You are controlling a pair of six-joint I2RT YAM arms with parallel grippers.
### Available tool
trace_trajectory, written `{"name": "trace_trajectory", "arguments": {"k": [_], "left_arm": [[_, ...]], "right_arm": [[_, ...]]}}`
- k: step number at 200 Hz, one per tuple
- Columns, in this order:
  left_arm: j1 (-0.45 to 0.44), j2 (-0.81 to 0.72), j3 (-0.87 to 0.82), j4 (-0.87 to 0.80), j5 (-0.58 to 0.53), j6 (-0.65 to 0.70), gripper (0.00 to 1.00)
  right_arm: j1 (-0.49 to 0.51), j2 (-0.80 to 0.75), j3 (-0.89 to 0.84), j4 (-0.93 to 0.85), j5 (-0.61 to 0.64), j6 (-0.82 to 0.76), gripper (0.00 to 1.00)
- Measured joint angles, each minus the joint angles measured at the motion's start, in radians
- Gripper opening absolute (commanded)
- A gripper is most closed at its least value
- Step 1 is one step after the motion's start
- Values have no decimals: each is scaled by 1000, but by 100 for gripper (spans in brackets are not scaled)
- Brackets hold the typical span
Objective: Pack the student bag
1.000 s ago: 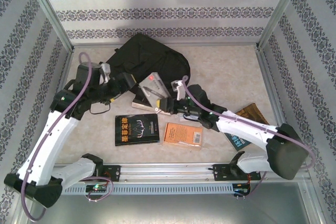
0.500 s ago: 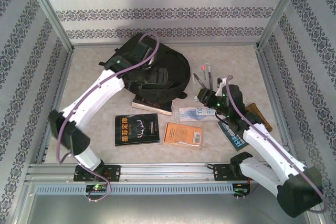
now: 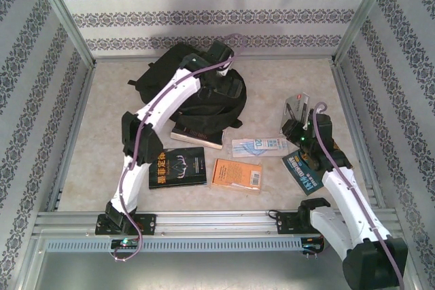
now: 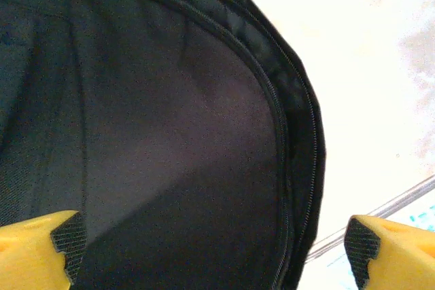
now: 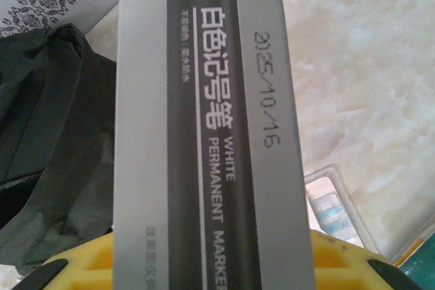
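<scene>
The left pincer hangs spread wide over the student bag, probably to work at its zippered edge. The right pincer pinches a white permanent marker box, apparently bound for the bag.

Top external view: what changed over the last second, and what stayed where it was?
The open left gripper swung from the near-left side of the large black fabric backpack to above its far right part. The right gripper carried the grey white-marker pack rightward, away from the backpack. Backpack, black-covered book and orange book stayed put.
</scene>
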State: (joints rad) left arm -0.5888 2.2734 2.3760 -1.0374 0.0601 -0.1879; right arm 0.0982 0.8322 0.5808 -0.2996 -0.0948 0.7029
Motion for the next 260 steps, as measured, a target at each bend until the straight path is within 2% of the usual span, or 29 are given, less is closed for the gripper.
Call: {"name": "trace_trajectory", "arguments": {"k": [33, 114, 169, 201, 219, 260], "left_arm": [[-12, 62, 9, -43, 29, 69, 91], [-14, 55, -84, -84, 109, 163, 87], [-10, 8, -127, -88, 82, 167, 72], [-2, -41, -127, -87, 100, 160, 69], [4, -60, -127, -86, 106, 156, 64], [20, -63, -152, -77, 113, 153, 41]], "right_arm": [[-21, 22, -1, 0, -27, -2, 24], [-41, 91, -14, 24, -90, -2, 26], [-51, 100, -17, 50, -120, -2, 26], [-50, 101, -19, 57, -132, -1, 27], [-50, 101, -19, 57, -135, -1, 27], [-50, 101, -26, 66, -152, 2, 27]]}}
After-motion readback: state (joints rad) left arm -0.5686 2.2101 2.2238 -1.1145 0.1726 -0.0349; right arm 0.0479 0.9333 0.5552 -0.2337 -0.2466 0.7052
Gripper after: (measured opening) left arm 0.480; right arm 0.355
